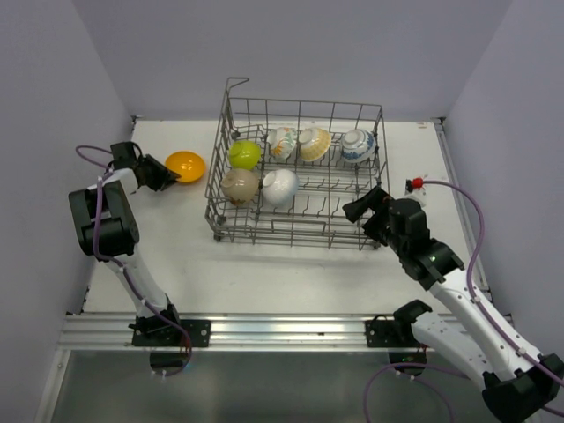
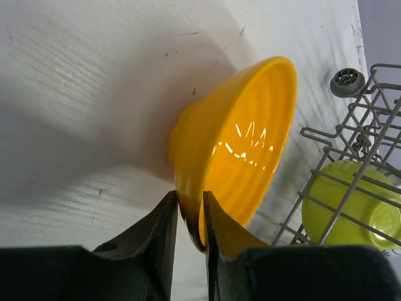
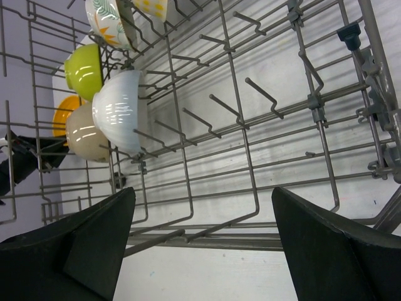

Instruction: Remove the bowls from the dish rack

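Observation:
The grey wire dish rack (image 1: 300,225) stands mid-table. It holds a lime bowl (image 1: 245,154), a beige bowl (image 1: 239,185), a plain white bowl (image 1: 280,186), two floral bowls (image 1: 283,141) (image 1: 315,144) and a blue-patterned bowl (image 1: 358,145). The orange-yellow bowl (image 1: 185,166) is outside, left of the rack, tilted low over the table. My left gripper (image 2: 190,207) is shut on its rim (image 2: 244,144). My right gripper (image 1: 361,210) is open and empty at the rack's near right corner, facing its empty tines (image 3: 250,106). The right wrist view shows the white bowl (image 3: 122,110).
A small red-capped object (image 1: 417,184) lies right of the rack. A grey rack wheel (image 2: 346,81) and the lime bowl (image 2: 351,207) are close to the orange bowl. Walls enclose the table on three sides.

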Robot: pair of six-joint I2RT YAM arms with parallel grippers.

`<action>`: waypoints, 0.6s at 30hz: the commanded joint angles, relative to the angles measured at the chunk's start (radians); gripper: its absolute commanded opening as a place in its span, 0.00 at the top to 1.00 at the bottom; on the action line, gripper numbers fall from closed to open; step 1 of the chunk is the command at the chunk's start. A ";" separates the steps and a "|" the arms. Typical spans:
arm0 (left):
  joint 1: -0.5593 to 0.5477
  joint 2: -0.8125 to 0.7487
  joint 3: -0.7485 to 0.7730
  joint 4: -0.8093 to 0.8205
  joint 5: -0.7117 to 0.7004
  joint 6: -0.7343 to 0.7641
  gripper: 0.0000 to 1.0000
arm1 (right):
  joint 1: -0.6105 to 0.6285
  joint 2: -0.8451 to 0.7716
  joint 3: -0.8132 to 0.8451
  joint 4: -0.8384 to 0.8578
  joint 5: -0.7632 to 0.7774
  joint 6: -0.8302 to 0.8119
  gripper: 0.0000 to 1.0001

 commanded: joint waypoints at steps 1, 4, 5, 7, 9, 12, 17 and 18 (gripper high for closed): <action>0.000 -0.017 0.000 0.035 0.005 0.022 0.73 | -0.004 -0.026 -0.015 0.029 0.004 0.009 0.04; 0.000 -0.023 -0.013 0.038 0.000 0.027 0.69 | -0.004 -0.034 -0.021 0.026 0.004 0.016 0.04; 0.000 -0.023 -0.021 0.040 0.000 0.028 0.67 | -0.006 -0.036 -0.019 0.025 0.003 0.016 0.04; 0.000 -0.024 -0.023 0.038 0.002 0.036 0.65 | -0.004 -0.037 -0.018 0.017 0.002 0.018 0.04; 0.000 -0.030 -0.036 0.037 -0.006 0.044 0.60 | -0.004 -0.043 -0.019 0.016 -0.002 0.019 0.04; 0.001 -0.055 -0.053 0.038 -0.021 0.045 0.52 | -0.004 -0.057 -0.026 0.011 -0.004 0.026 0.04; 0.001 -0.096 -0.052 -0.025 -0.073 0.074 0.34 | -0.006 -0.075 -0.044 0.006 -0.008 0.042 0.04; 0.000 -0.118 -0.052 -0.034 -0.084 0.087 0.32 | -0.004 -0.079 -0.046 0.009 -0.010 0.042 0.04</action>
